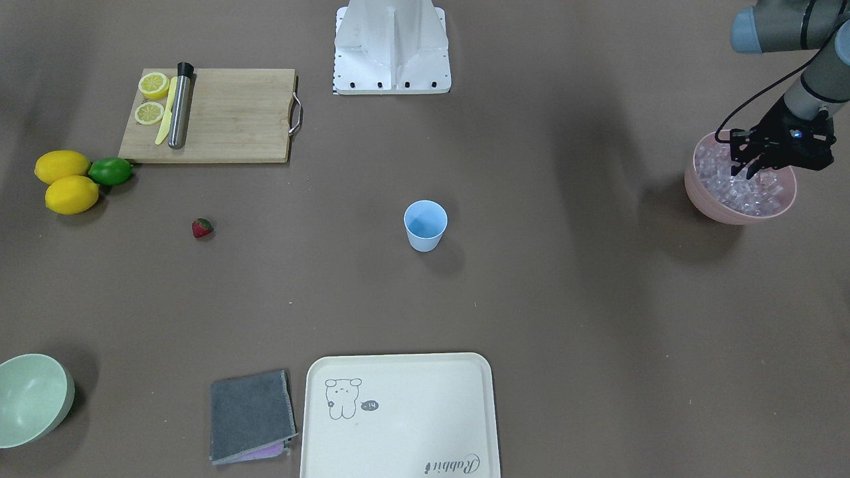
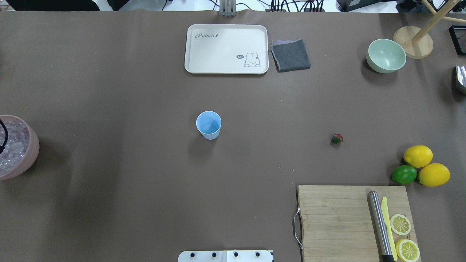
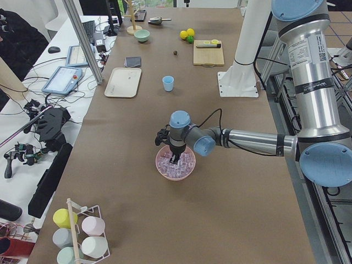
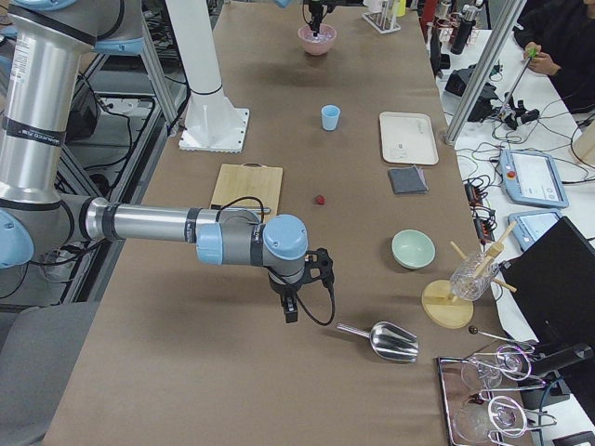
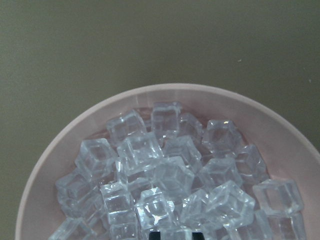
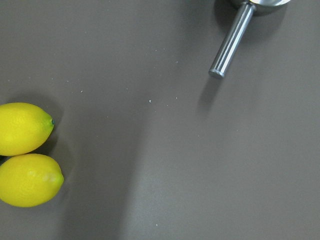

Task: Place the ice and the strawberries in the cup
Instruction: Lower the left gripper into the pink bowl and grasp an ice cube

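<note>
The light-blue cup (image 1: 425, 226) stands upright and empty mid-table, also in the overhead view (image 2: 208, 125). The red strawberry (image 1: 202, 228) lies on the table, apart from the cup, toward the cutting board side. The ice (image 1: 747, 189) is a pile of clear cubes filling a pink bowl (image 1: 717, 199) at the table's end. My left gripper (image 1: 745, 169) hangs over this bowl, fingers closed, most likely on a cube, tips down at the cubes. The left wrist view shows the ice (image 5: 170, 175) close below. My right gripper (image 4: 290, 311) shows only in the exterior right view, above bare table; I cannot tell if it is open or shut.
A cutting board (image 1: 219, 116) carries lemon halves, a yellow knife and a steel muddler. Two lemons (image 1: 66, 182) and a lime (image 1: 111, 171) lie beside it. A cream tray (image 1: 398, 415), grey cloth (image 1: 251, 415) and pale green bowl (image 1: 30, 398) line the operators' edge. A metal scoop (image 4: 386, 341) lies near my right gripper.
</note>
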